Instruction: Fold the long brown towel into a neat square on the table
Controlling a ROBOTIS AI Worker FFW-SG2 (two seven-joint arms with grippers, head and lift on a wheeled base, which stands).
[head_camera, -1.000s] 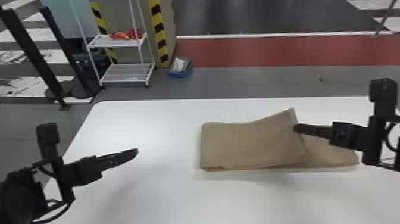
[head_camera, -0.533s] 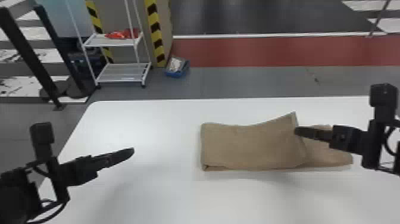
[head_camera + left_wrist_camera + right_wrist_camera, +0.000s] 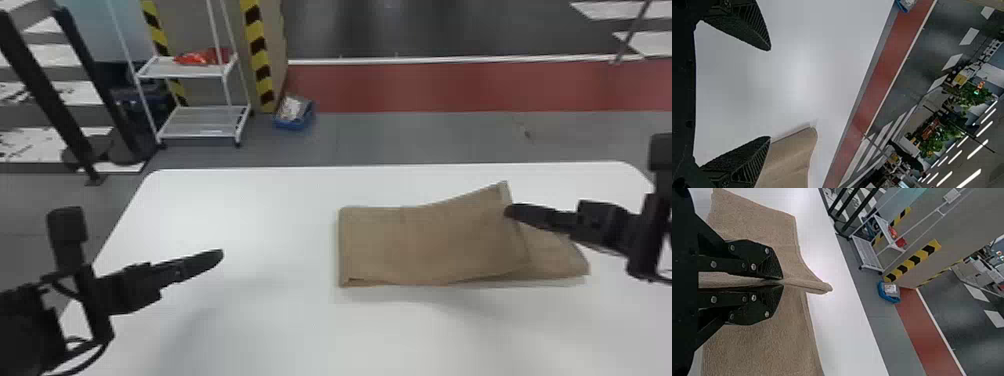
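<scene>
The brown towel (image 3: 425,245) lies folded on the white table, right of the middle, with a raised upper layer whose back right corner stands up. My right gripper (image 3: 510,211) is at that layer's right edge. In the right wrist view the right gripper (image 3: 782,282) is shut on a pinched ridge of the towel (image 3: 762,340). A lower part of the towel extends beneath it to the right. My left gripper (image 3: 220,255) is over the table's left part, apart from the towel. In the left wrist view the left gripper (image 3: 770,93) is open, the towel (image 3: 789,160) beyond one finger.
The white table (image 3: 250,330) extends around the towel, its far edge running behind it. On the floor beyond stand a white wire shelf (image 3: 200,122) with a red item on it and a blue bin (image 3: 294,115). Dark posts (image 3: 50,90) stand at the far left.
The towel's right end has stayed nearly in place on the table. The right gripper keeps its hold at nearly the same place, while the left gripper has stayed still.
</scene>
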